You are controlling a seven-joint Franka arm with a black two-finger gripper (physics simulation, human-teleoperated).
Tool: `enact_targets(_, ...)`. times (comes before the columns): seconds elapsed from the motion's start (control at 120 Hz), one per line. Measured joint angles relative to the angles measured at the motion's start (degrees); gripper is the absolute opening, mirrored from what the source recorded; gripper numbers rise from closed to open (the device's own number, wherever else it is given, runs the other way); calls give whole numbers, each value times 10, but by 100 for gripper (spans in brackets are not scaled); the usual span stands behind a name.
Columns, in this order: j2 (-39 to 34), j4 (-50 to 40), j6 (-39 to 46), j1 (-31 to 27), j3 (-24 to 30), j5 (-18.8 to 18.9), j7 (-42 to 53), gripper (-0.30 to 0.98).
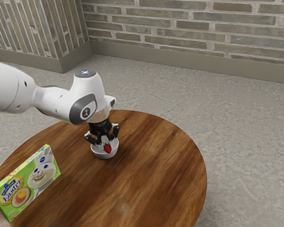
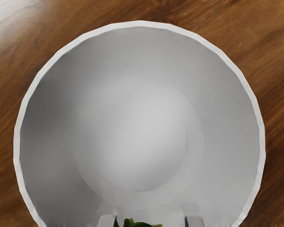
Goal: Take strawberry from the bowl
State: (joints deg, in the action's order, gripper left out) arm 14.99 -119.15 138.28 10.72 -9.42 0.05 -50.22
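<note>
Exterior view shows a tapered strawberry (image 1: 107, 149) at a smooth, round bowl (image 1: 101, 155).

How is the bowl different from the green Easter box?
The bowl is round, but the box has straight edges and corners. The bowl is plain white, while the box is mostly green, with pictures and writing. The bowl is open on top; the box looks closed and stands on a narrow side. Both are on the wooden table.
</note>
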Motion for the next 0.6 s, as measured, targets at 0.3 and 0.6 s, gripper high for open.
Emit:
enact_targets(0.3, -128, -179, -4, 37, 39, 0, -6, 2)
enact_targets(0.6, -121, -212, -6, 48, 47, 0, -9, 2)
